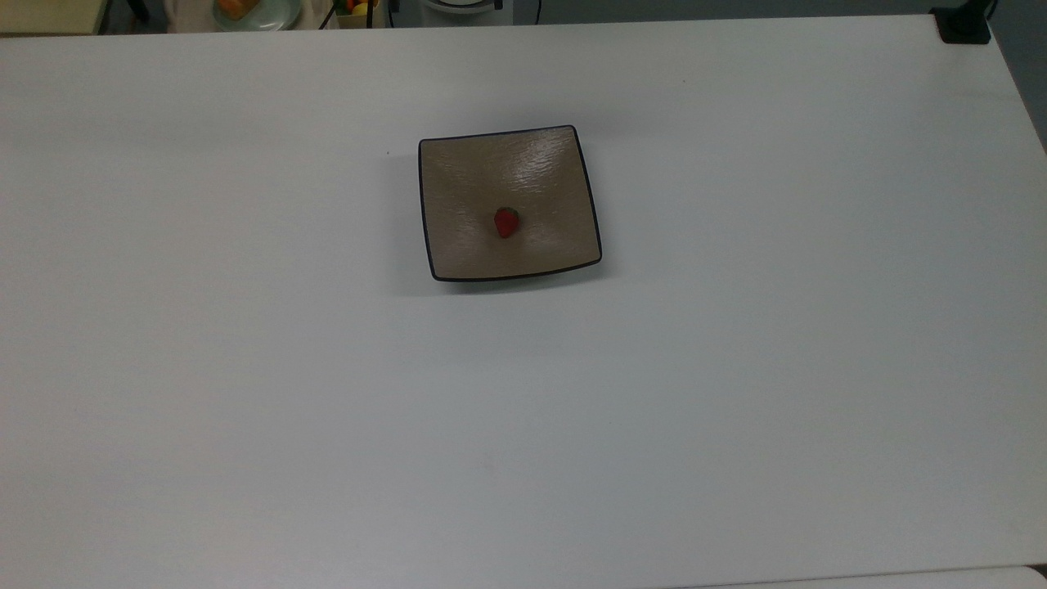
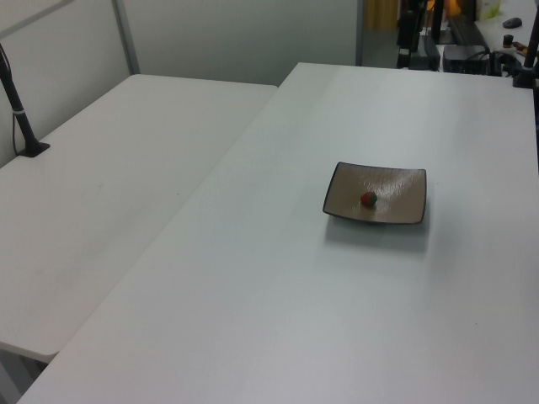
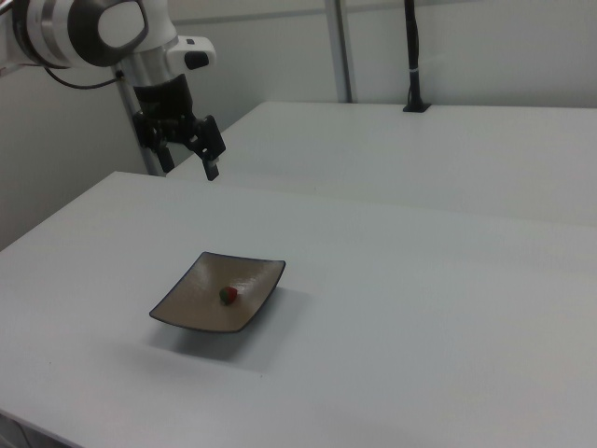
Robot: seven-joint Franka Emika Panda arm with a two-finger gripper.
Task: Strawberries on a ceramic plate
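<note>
A small dark-red strawberry (image 1: 506, 222) lies near the middle of the square tan-brown ceramic plate (image 1: 458, 164) with its thin black rim. The same strawberry (image 2: 368, 199) and plate (image 2: 396, 185) sit on the white table in the left view. In the right view the strawberry (image 3: 228, 295) rests in the plate (image 3: 191, 299), and my gripper (image 3: 189, 159) hangs open and empty high above the table's far edge, well away from the plate, toward the right view's upper left.
A pale round dish with orange food (image 1: 253, 10) sits beyond the table's far edge. A black mount (image 1: 965, 24) stands at the top view's upper right corner. A second white table (image 2: 126, 168) adjoins, carrying a black pole (image 2: 21, 118).
</note>
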